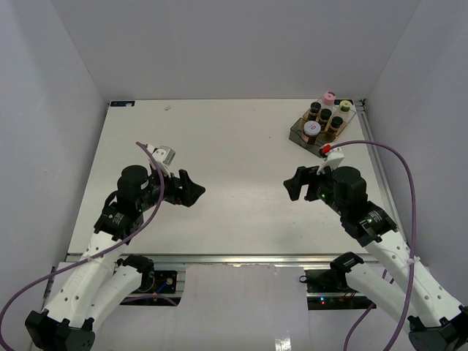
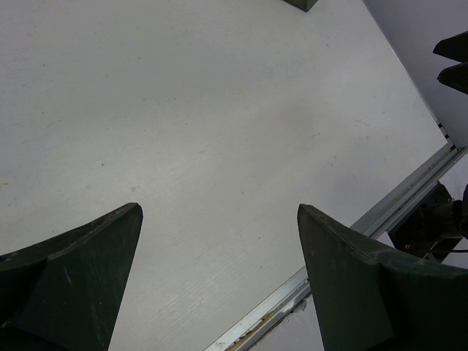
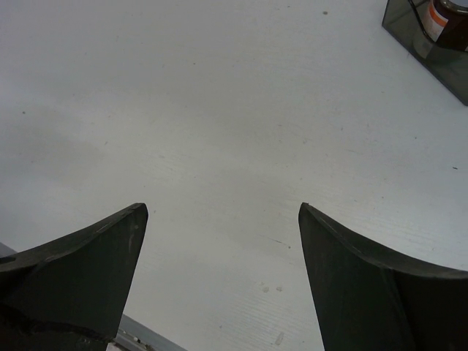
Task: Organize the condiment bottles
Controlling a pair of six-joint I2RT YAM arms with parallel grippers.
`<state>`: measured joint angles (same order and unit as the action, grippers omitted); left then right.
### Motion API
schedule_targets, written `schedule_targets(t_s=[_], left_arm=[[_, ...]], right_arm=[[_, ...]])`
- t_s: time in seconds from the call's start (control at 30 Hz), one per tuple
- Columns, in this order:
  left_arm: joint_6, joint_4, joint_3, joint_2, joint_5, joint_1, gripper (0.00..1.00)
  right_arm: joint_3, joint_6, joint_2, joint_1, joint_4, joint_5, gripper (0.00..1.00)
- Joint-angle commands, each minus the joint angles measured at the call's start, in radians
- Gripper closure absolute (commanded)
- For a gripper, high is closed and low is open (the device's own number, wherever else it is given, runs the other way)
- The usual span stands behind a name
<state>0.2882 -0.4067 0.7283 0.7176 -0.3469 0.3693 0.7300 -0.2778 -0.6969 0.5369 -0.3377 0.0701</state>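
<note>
Several small condiment bottles (image 1: pixel 325 115) stand together in a clear amber-tinted tray (image 1: pixel 297 130) at the table's far right. They are mostly dark brown, with white, black, pink and pale yellow caps. A corner of the tray (image 3: pixel 409 29) with one brown bottle (image 3: pixel 444 22) shows at the top right of the right wrist view. My left gripper (image 1: pixel 196 191) is open and empty over the middle left of the table; in its wrist view (image 2: pixel 219 212) bare table and the metal rail lie between the fingers. My right gripper (image 1: pixel 292 184) is open and empty, nearer than the tray; its wrist view (image 3: pixel 223 212) shows bare table.
White walls enclose the table on the left, back and right. A metal rail (image 2: pixel 380 219) runs along the table's near edge. Purple cables (image 1: pixel 398 157) loop from both arms.
</note>
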Motion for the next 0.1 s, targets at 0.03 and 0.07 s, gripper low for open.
schedule_targets(t_s=[0.03, 0.07], left_arm=[[-0.014, 0.022, -0.004, 0.000, -0.024, 0.007, 0.02], [-0.014, 0.023, -0.004, 0.001, -0.026, 0.008, 0.02]], right_arm=[[0.020, 0.019, 0.001, -0.002, 0.040, 0.030, 0.10], [0.020, 0.020, -0.002, -0.002, 0.038, 0.032, 0.10]])
